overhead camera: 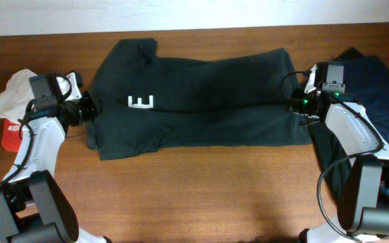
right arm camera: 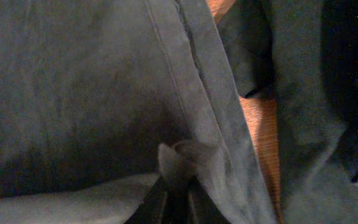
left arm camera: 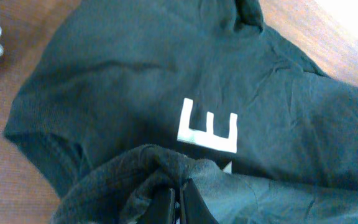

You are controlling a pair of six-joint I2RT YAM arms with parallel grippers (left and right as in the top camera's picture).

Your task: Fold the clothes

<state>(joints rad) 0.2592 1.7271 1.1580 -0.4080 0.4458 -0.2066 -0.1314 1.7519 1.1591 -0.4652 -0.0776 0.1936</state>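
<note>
Item 1. Bench point(overhead camera: 194, 196): brown wood grain, bare along the near edge between the two arm bases.

Item 2. Left end effector point(overhead camera: 86, 108): at the shirt's left edge. In the left wrist view its fingers point(left arm camera: 166, 202) are pressed nearly together, with a raised bunch of dark cloth pinched between them.

Item 3. Right end effector point(overhead camera: 296, 104): at the shirt's right edge. The right wrist view shows it point(right arm camera: 178, 183) closed to a narrow gap, gripping a small fold of the stitched hem.

Item 4. Dark green T-shirt point(overhead camera: 201, 94): partly lifted off the middle of the bench, held at both ends, with the white letter print point(overhead camera: 140, 102) toward the left.

Item 5. Navy garment point(overhead camera: 377, 88): heaped at far right, just beside the shirt's right edge.

Item 6. Crumpled white cloth point(overhead camera: 9, 98): far left, lying over a red item point(overhead camera: 11, 135).
</note>
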